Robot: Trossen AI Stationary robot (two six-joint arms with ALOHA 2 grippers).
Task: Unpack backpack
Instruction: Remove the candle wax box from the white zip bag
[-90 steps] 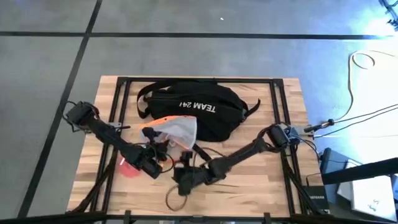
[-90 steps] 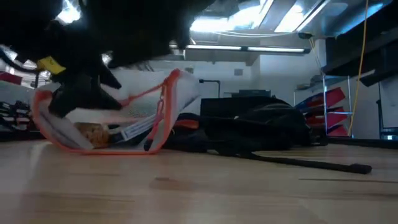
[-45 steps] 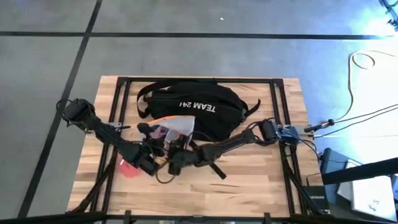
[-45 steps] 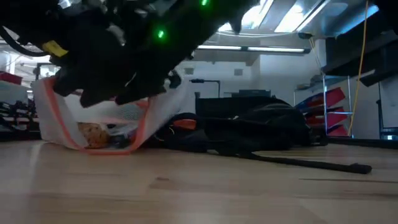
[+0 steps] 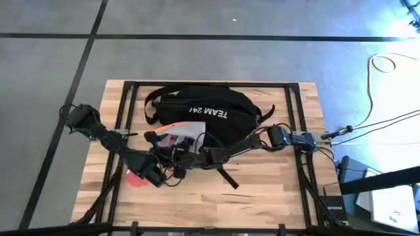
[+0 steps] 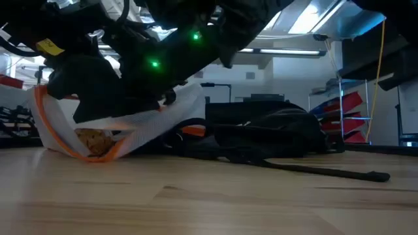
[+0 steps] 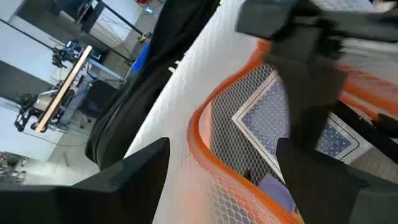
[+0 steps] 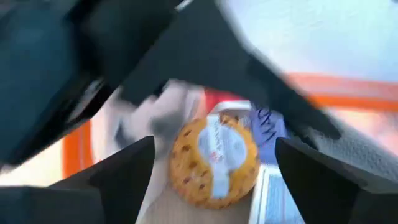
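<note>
I had the backpack [image 5: 209, 117] lying flat toward the far side of the table [image 5: 275, 190], lettering up, with the mesh pouch [image 5: 182, 135] already out of it and resting just in front, touching its near edge. So the step in hand was emptying that pouch, not the bag itself.

My left gripper [image 5: 157, 176] sat at the pouch's orange-trimmed mouth [image 7: 208, 155]; its fingers [image 7: 134, 177] stood wide apart in the left wrist view, and I could not tell whether they pinched any fabric. My right gripper [image 5: 178, 160] was at the opening, fingers [image 8: 124, 174] spread wide, looking straight at a round cookie packet [image 8: 214, 158] with nothing held between them. A patterned card or packet [image 7: 280, 124] lay beside it inside (I couldn't read what it was).

Next, I judged, the right gripper needed to advance over the cookie and close on it, while the left kept the mouth open.
</note>
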